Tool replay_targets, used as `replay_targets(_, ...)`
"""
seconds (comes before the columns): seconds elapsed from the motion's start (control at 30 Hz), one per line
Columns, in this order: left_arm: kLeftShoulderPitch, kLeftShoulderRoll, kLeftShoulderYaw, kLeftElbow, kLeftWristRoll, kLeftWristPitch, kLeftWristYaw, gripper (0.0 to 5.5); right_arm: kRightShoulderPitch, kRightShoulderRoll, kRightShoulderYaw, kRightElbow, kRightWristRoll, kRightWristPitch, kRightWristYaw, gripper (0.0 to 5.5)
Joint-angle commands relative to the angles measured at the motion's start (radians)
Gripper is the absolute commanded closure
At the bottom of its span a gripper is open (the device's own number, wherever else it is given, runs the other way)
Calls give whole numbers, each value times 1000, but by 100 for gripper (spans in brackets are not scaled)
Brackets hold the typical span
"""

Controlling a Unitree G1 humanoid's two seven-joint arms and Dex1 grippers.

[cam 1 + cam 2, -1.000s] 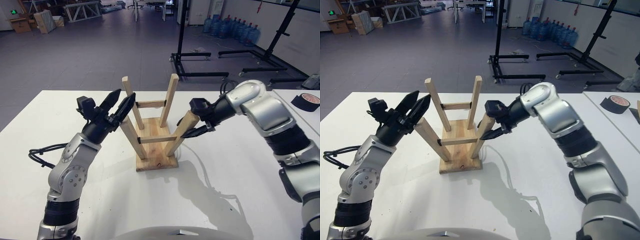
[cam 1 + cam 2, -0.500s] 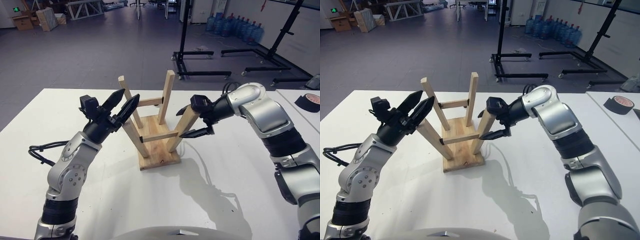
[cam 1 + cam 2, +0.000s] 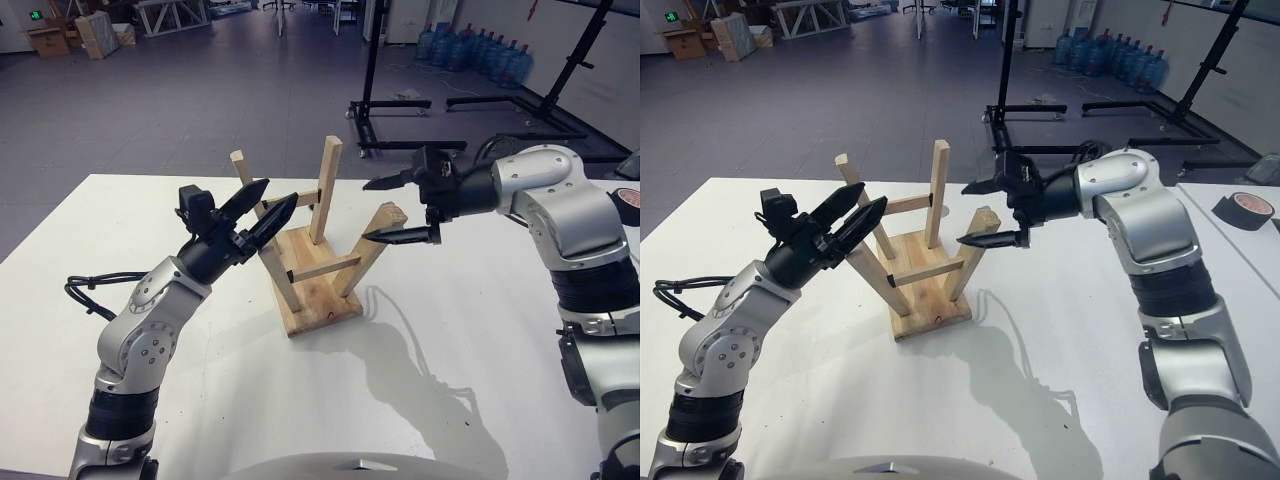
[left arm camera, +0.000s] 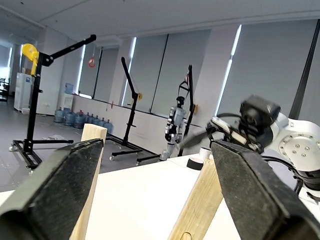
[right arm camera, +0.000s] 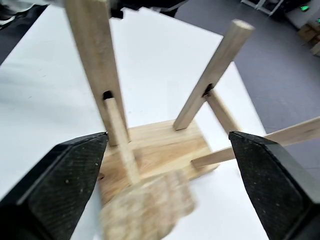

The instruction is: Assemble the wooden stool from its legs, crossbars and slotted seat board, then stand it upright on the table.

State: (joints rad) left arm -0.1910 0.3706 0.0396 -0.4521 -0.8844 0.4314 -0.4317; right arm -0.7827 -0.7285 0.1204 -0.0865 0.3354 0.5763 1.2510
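wooden stool [image 3: 318, 262] stands upside down near the middle of the white table [image 3: 480, 340], seat board [image 3: 322, 305] flat on the tabletop with its longer sides running roughly away from the robot. four legs [image 3: 326, 190] point upward and splay outward, joined by a crossbar [image 3: 326, 268] on the near side and another on the far side. right gripper [image 3: 365, 211] hovers at the top end of the near right leg [image 3: 372, 255], fingers spread wide, one above and one below that end, holding nothing; in the right wrist view the leg end sits between the pads with clear gaps. left gripper [image 3: 281, 190] is spread open too, empty, at the tops of the two left legs; whether it touches them cannot be told
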Motion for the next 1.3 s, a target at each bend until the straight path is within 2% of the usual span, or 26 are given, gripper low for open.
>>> replay_targets(0.03, -44, -28, -33, -49, -28, 65, 30, 160, 23, 26, -68, -89, 52, 15, -79, 108)
replay_targets(0.2, -53, -78, -77, -28, -19, 91, 28, 160, 137, 5, -123, -306, 170, 75, -118, 108)
replay_targets(0.33, -43, -93, -88, -25, -16, 102, 17, 160, 291, -66, -159, -419, 240, 139, -113, 108)
replay_targets(0.43, -52, -96, -82, -35, -37, 117, 9, 160, 439, -73, -174, -513, 302, 194, -154, 108)
replay_targets(0.63, -105, -137, -104, -2, -60, 150, -3, 160, 690, 46, -34, -531, 219, 164, -362, 108)
replay_targets(0.8, -118, -159, -126, -1, -65, 175, -13, 160, 762, 187, 84, -397, 46, 28, -548, 108)
replay_targets(0.97, -125, -173, -142, 2, -59, 187, -20, 160, 808, 329, 125, -329, 28, -21, -652, 108)
replay_targets(1.3, -129, -180, -131, 8, -50, 189, -8, 160, 760, 447, 168, -124, -94, -186, -724, 270)
